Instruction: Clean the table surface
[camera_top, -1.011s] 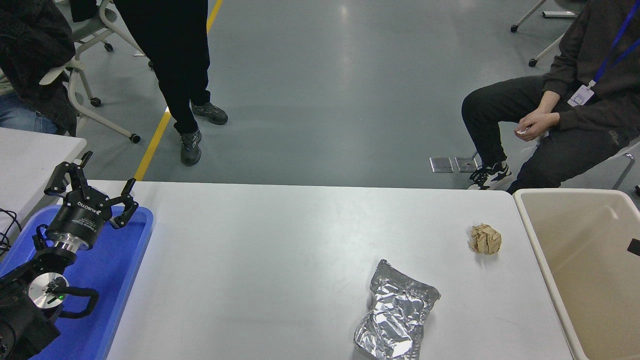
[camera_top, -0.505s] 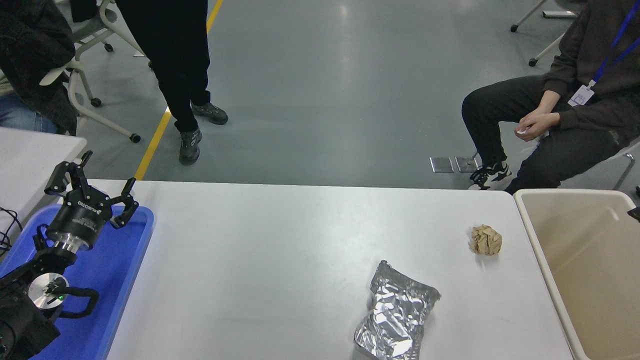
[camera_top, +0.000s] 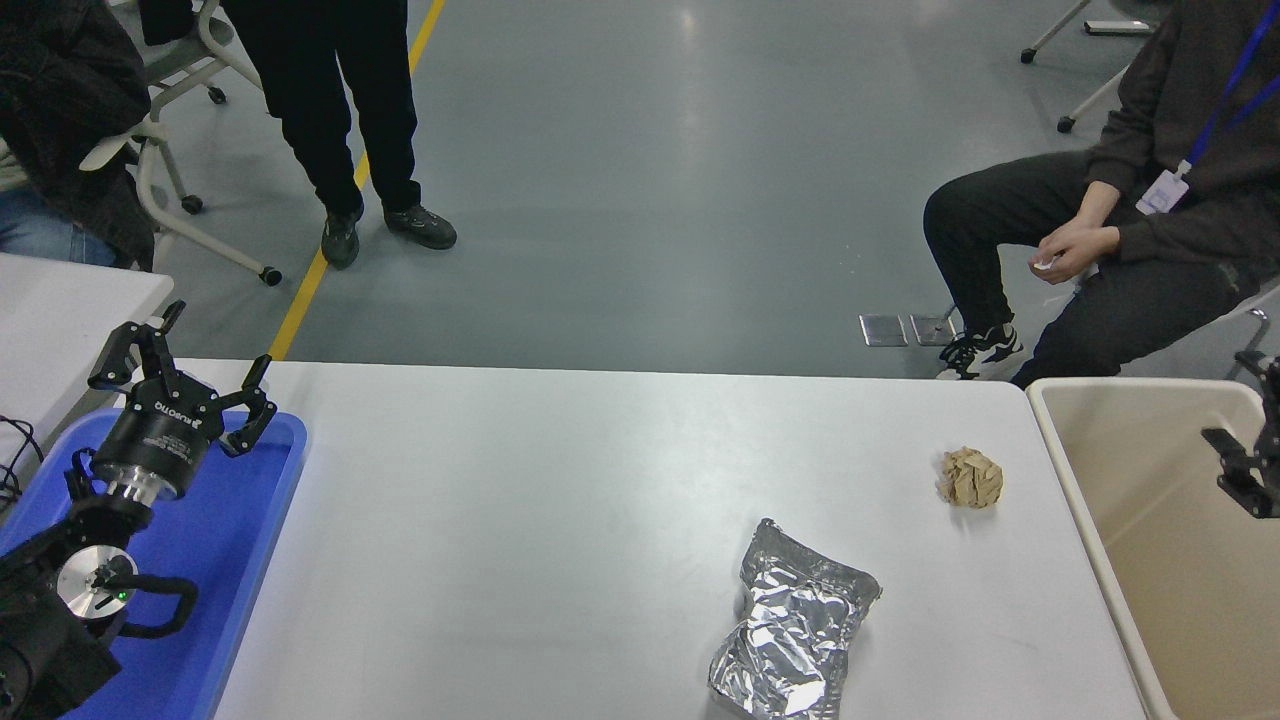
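Over the blue tray (camera_top: 255, 560) at the lower left, left gripper (camera_top: 185, 365) parked, fingers (camera_top: 255, 400) spread wide, holding nothing; far off to the right of those fingers, across the white desk surface (camera_top: 550, 520), right gripper (camera_top: 1250, 440) only partly in view at the picture's right edge, hanging above the beige bin (camera_top: 1130, 520); cannot tell whether its fingers are wide or narrow. Left of the right gripper, beyond the bin's rim, crumpled brown paper ball (camera_top: 970, 477) lying on the desk near its right end; nearer the camera and further left of that gripper, wrinkled silver foil pouch (camera_top: 795, 635) lying flat, well apart from the ball. Both pieces of litter clear of either gripper, touched by no fingers. Past the desk's far edge, standing person (camera_top: 345, 120) at upper left; seated person (camera_top: 1120, 200) at upper right, hands together.
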